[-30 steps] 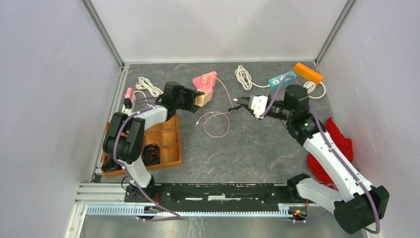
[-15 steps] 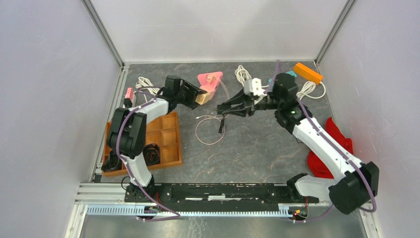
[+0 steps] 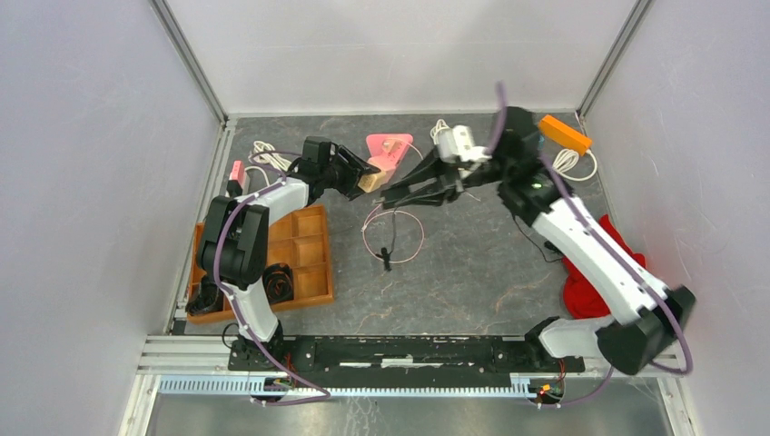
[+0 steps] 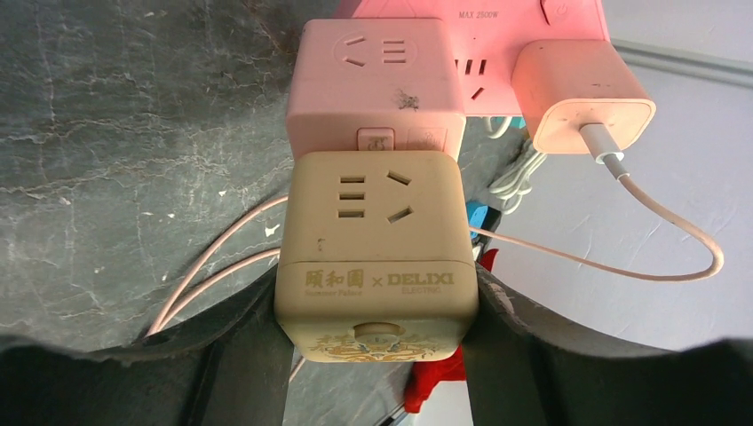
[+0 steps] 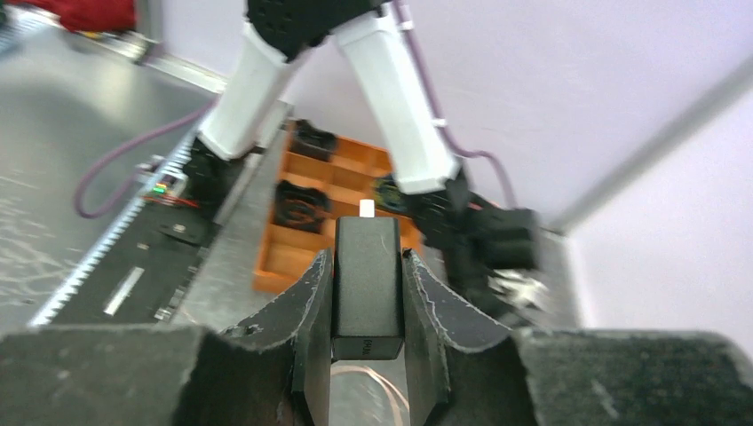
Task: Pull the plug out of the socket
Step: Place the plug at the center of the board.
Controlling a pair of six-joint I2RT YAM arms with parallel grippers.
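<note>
While the beige cube-shaped plastic socket (image 4: 376, 213) is being clamped by the left gripper (image 4: 376, 297), the small black block-shaped plug (image 5: 367, 293), pinched in the right gripper (image 5: 367, 262), is being raised well above that socket, unplugged; separation is being judged done.

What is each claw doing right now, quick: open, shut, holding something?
Left gripper: closed on the beige socket cube.
Right gripper: closed on the black plug.
</note>
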